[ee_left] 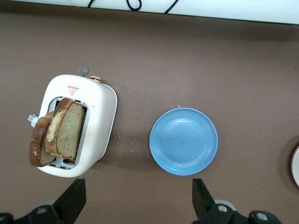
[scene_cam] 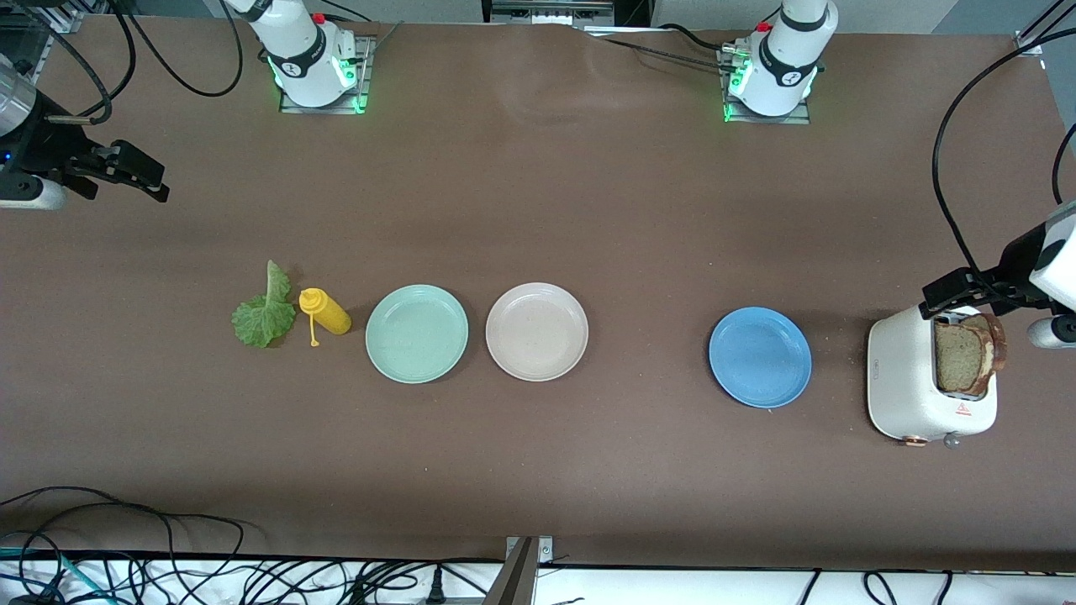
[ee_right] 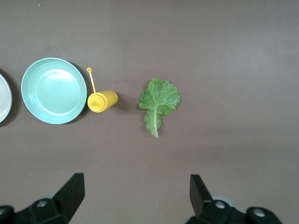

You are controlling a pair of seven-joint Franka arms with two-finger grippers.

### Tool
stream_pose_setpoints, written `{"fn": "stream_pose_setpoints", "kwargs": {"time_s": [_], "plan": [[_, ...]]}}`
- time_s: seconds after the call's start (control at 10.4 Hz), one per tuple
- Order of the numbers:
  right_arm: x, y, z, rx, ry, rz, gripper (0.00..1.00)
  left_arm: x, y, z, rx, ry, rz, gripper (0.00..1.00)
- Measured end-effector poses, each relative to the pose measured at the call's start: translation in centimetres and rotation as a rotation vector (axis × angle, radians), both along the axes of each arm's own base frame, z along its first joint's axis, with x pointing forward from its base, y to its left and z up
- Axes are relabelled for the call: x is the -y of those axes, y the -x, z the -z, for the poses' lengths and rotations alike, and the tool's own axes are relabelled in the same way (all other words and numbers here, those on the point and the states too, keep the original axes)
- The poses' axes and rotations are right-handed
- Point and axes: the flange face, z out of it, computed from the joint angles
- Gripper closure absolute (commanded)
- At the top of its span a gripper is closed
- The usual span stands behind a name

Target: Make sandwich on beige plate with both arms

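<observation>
The beige plate (scene_cam: pixel 536 331) lies empty mid-table; its rim also shows in the left wrist view (ee_left: pixel 296 165) and the right wrist view (ee_right: pixel 2 99). Two brown bread slices (scene_cam: pixel 967 353) stand in a white toaster (scene_cam: pixel 920 395) at the left arm's end, also in the left wrist view (ee_left: pixel 60 133). A green lettuce leaf (scene_cam: pixel 265 313) lies flat toward the right arm's end, also in the right wrist view (ee_right: pixel 159 102). My left gripper (scene_cam: pixel 954 296) (ee_left: pixel 138 196) is open and empty over the table beside the toaster. My right gripper (scene_cam: pixel 139 172) (ee_right: pixel 135 189) is open and empty over bare table at its end.
A mint green plate (scene_cam: pixel 416 333) lies beside the beige plate, with a yellow squeeze bottle (scene_cam: pixel 324 311) standing upright between it and the lettuce. A blue plate (scene_cam: pixel 760 356) lies between the beige plate and the toaster. Cables hang along the table's near edge.
</observation>
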Motion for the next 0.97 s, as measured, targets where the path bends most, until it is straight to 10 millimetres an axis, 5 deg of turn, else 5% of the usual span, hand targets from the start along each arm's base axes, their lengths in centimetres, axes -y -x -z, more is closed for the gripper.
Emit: {"fn": "stream_pose_setpoints", "kwargs": {"time_s": [0.97], "plan": [[0.19,-0.35,-0.03,0.017,-0.001,0.004,0.00,0.00,0.03,0.03,-0.003,0.000,0.000,0.00]]}}
